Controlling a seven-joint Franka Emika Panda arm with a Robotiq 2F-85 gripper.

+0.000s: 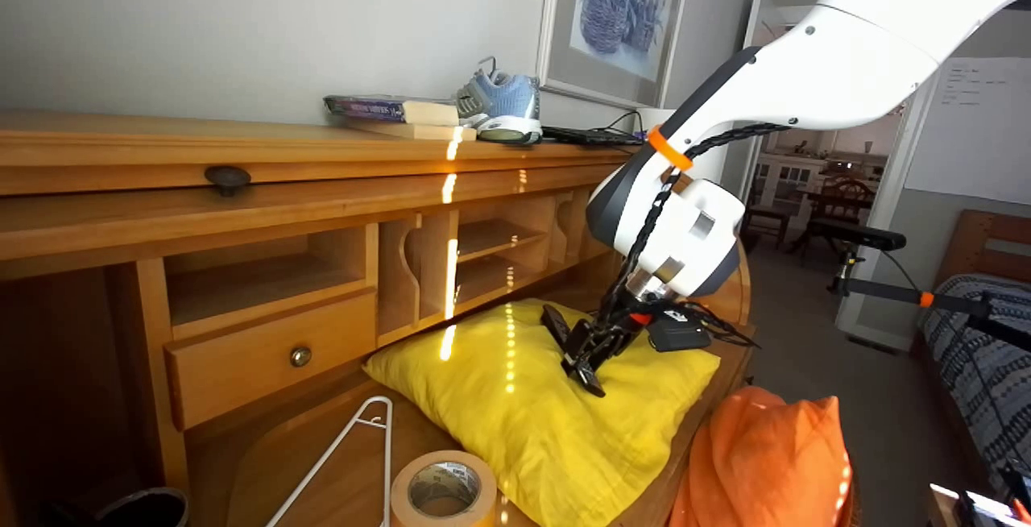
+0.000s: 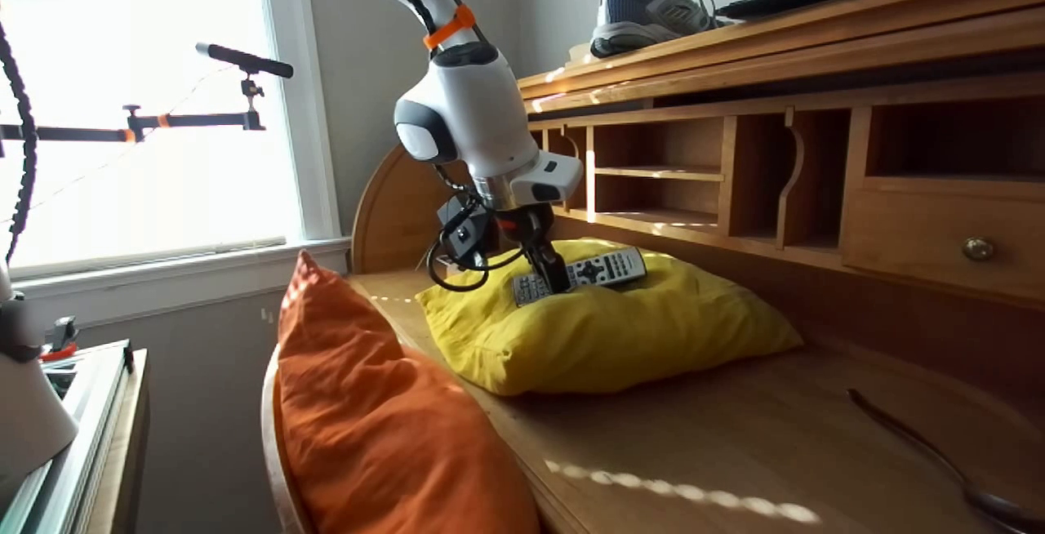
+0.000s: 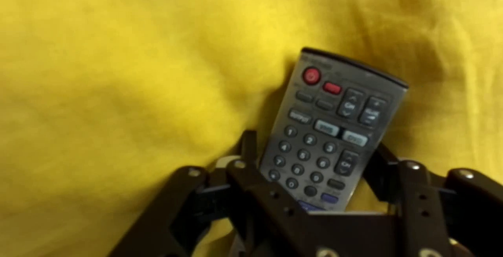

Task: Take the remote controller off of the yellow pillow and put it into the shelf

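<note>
The grey remote controller with many buttons (image 3: 322, 131) lies on the yellow pillow (image 1: 556, 438); in an exterior view its face shows (image 2: 608, 270), and the pillow is there too (image 2: 637, 338). My black gripper (image 3: 314, 151) is down at the remote, also seen in both exterior views (image 1: 576, 362) (image 2: 558, 285). Its fingers stand on either side of the remote, very close to its long edges. The remote sits skewed between them, its lower end hidden by the gripper. I cannot tell whether the fingers pinch it. The wooden shelf has open compartments (image 1: 503, 245) (image 2: 660, 174) behind the pillow.
An orange pillow (image 1: 765, 462) is at the desk's front edge. A tape roll (image 1: 399, 495) and a white hanger (image 1: 390, 454) lie on the desktop, and a dark spoon (image 2: 914, 440) too. A drawer (image 1: 274, 358) is shut. A shoe (image 1: 511, 104) and books (image 1: 395, 110) lie on top.
</note>
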